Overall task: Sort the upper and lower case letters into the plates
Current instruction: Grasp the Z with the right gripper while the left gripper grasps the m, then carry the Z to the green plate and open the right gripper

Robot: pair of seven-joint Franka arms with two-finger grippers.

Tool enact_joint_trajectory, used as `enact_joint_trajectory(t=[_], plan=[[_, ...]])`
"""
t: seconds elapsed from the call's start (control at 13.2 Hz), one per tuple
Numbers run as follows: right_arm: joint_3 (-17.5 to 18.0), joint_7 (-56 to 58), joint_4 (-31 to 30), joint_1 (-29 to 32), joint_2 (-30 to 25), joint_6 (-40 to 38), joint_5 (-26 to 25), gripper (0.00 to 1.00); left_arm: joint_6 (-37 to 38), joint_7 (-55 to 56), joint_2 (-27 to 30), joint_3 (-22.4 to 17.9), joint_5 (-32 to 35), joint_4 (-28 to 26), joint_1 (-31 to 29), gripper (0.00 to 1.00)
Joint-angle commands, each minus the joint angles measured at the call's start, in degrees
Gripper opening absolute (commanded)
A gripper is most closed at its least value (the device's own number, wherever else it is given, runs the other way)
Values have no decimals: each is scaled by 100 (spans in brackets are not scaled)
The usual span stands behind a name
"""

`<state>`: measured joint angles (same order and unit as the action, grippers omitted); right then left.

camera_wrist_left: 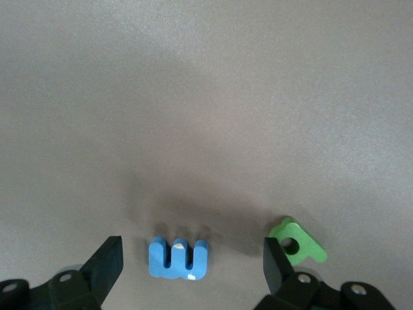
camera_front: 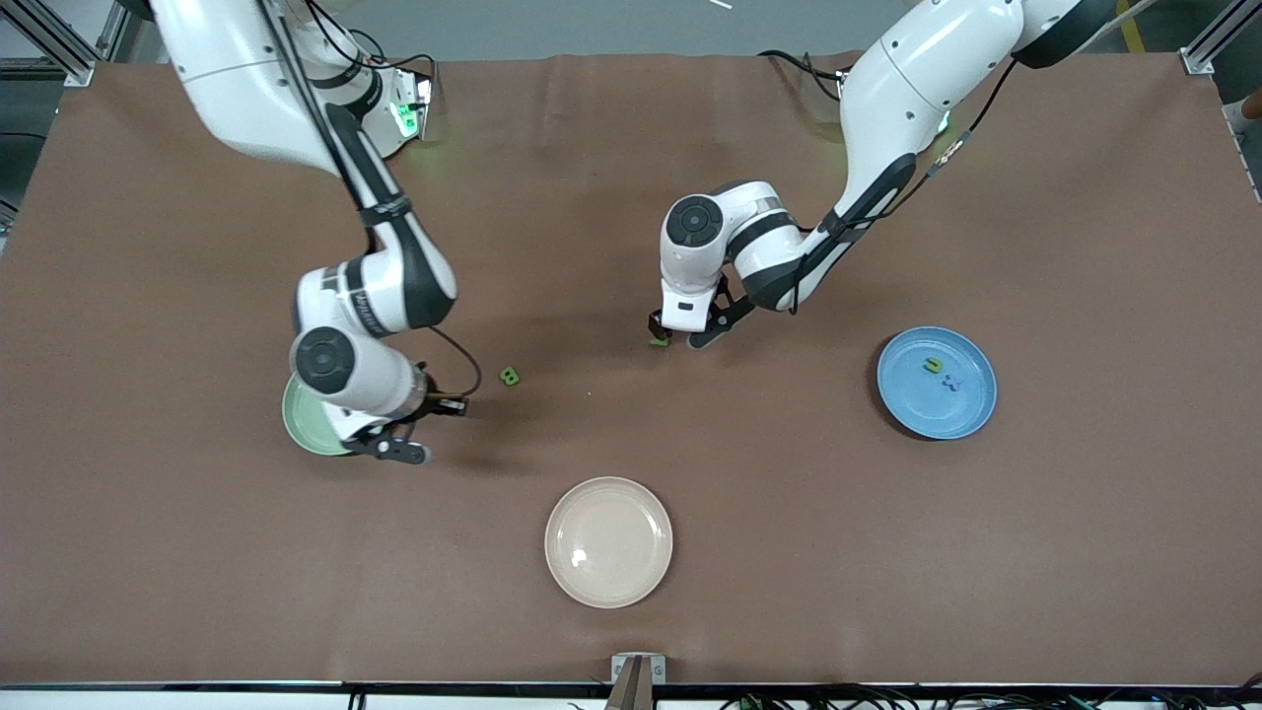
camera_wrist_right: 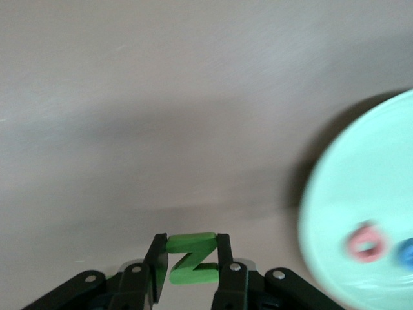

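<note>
My left gripper (camera_front: 672, 335) is open and low over the table's middle; its fingers straddle a blue foam letter (camera_wrist_left: 179, 259) lying flat without touching it in the left wrist view (camera_wrist_left: 192, 253). A green foam letter (camera_wrist_left: 298, 241) lies just outside one finger and also shows in the front view (camera_front: 659, 341). My right gripper (camera_front: 454, 404) is shut on a green Z (camera_wrist_right: 191, 258), held beside the mint green plate (camera_front: 299, 419). That plate (camera_wrist_right: 361, 194) holds a pink letter (camera_wrist_right: 366, 243) and a blue letter (camera_wrist_right: 406, 253). The blue plate (camera_front: 937, 383) holds two small letters.
A green letter B (camera_front: 509, 376) lies on the brown cloth between the two grippers. A cream-beige plate (camera_front: 608, 541) sits nearer the front camera, with nothing on it. The right arm's wrist covers much of the mint plate in the front view.
</note>
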<state>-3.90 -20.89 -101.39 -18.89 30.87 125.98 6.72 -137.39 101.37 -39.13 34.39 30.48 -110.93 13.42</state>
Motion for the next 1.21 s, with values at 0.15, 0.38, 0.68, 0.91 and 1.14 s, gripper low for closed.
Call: enact_joint_trajectory(t=[0.15, 0.38, 0.68, 0.91, 1.14], plan=[[109, 1497, -469, 1008, -257, 67, -408, 2, -68, -47, 283, 24, 116, -464, -67, 96], [109, 2184, -766, 1396, -239, 512, -417, 2, -94, -39, 231, 24, 116, -447, -50, 94], [109, 2291, -1355, 1493, -274, 1094, -417, 2, -314, 58, 204, 24, 116, -412, -41, 66], [109, 2283, -1638, 1493, -274, 1429, -417, 2, -402, 49, 187, 6, 124, -395, -6, 48], [109, 2283, -1734, 1511, -353, 1386, -417, 3, -481, 67, 117, 6, 370, -395, -23, 47]])
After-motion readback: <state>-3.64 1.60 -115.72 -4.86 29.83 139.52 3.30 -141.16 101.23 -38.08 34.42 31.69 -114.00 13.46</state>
